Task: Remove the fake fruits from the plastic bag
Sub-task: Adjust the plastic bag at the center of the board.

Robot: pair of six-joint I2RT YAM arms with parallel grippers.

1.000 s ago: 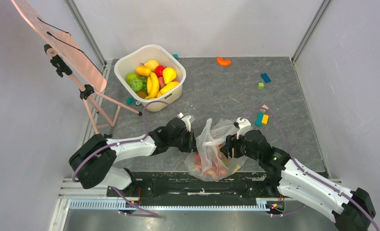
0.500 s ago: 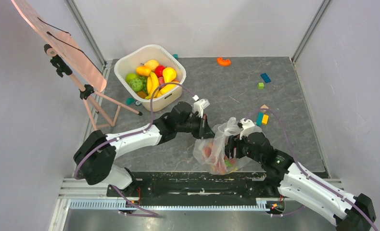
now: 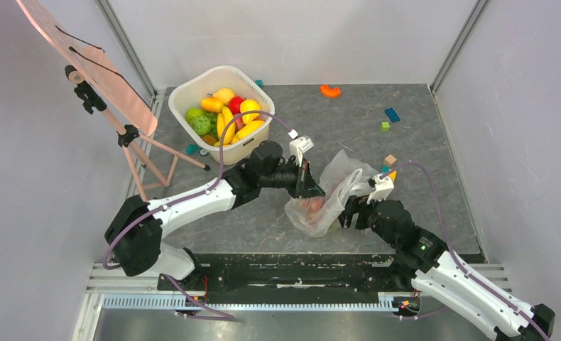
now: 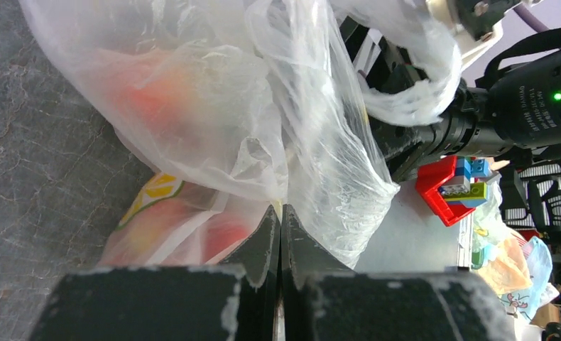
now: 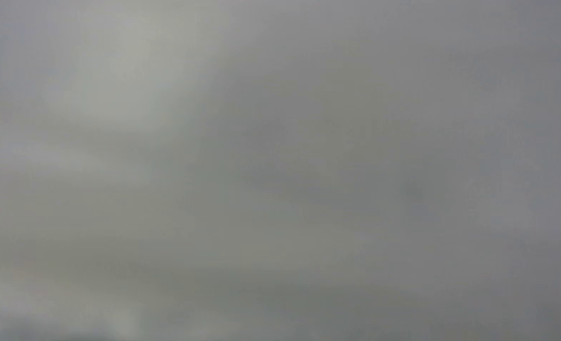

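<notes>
Left tool (image 3: 312,188) is pinching the plastic bag (image 3: 338,186) mid-frame. Beside it is the right tool (image 3: 346,212), open. White tub (image 3: 180,91) is sitting upper left.

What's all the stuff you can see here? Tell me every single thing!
plastic bag: one, clear, front middle of the table
fake fruits: several, count unclear, red and orange, inside the bag
white tub: one, back left
toy fruits: a heap, yellow, green, red, orange, in the tub
curved piece: one, orange, back edge
bricks: two, blue and green, back right
blocks: at least two, tan and yellow, beside the right arm
board on a stand: one, pink, far left
left gripper: black, shut on the bag's film
right gripper: black, against the bag, jaws open
</notes>
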